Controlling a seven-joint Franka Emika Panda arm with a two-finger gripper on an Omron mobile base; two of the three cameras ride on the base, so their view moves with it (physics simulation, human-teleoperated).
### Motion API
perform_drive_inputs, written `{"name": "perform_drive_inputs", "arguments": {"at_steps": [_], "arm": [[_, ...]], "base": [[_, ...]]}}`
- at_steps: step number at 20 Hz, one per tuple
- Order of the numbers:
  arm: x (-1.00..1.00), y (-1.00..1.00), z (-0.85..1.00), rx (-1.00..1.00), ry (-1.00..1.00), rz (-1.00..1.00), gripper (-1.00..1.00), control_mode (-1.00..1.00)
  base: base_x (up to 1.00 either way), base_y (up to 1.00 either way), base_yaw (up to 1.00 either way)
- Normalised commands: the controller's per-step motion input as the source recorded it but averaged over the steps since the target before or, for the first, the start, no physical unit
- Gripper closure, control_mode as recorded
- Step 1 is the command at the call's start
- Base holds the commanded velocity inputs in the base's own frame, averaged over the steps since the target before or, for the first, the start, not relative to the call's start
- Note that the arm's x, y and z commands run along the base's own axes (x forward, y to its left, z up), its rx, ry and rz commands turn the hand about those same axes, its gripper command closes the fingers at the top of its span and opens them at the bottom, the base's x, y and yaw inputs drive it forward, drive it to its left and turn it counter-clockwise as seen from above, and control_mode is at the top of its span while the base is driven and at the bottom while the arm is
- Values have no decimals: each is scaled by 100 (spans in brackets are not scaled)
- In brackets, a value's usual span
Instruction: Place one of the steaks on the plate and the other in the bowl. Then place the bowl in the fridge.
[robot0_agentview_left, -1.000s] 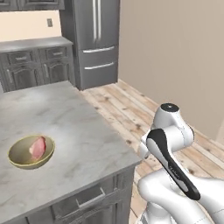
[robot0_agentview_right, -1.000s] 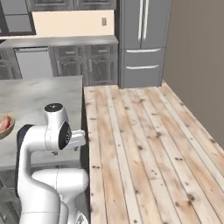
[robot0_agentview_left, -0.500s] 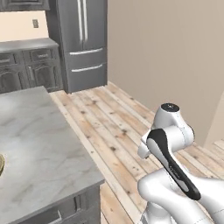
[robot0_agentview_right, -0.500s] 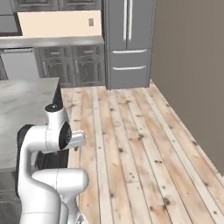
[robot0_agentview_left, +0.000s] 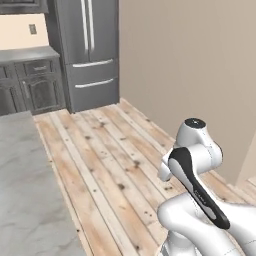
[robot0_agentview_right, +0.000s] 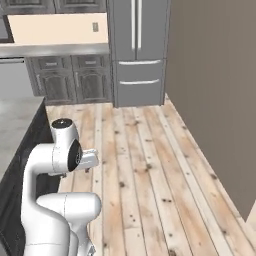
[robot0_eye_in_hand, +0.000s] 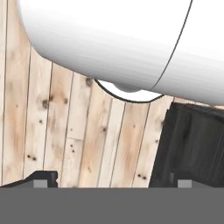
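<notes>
The counter was seen at the far left of the left base view as a bare grey marble edge; the bowl with its steak was no longer on the visible part of it, and neither plate nor second steak could be located. Further right and back, the fridge was seen with both doors closed, its two lower drawers shut, standing against the beige wall. In the right base view the fridge stood nearly straight ahead across open plank floor.

The arm was seen folded close over the base, presumably tucked for driving. In the hand view the gripper was pointed down at the floor, its fingertips spread wide apart with nothing between them.

Compared with a second earlier, the whole picture had shifted in both base views: the bowl had left the frame and the fridge had moved left. This was read as the base turning and driving, not as objects moving. With the bowl not in hand, the approach was judged to be for opening the fridge.
</notes>
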Motion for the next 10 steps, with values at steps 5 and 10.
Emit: {"name": "perform_drive_inputs", "arguments": {"at_steps": [5, 10], "arm": [[0, 0, 0, 0, 0, 0, -100, 100], [0, 0, 0, 0, 0, 0, -100, 100]], "base": [[92, -38, 3], [100, -19, 1]]}}
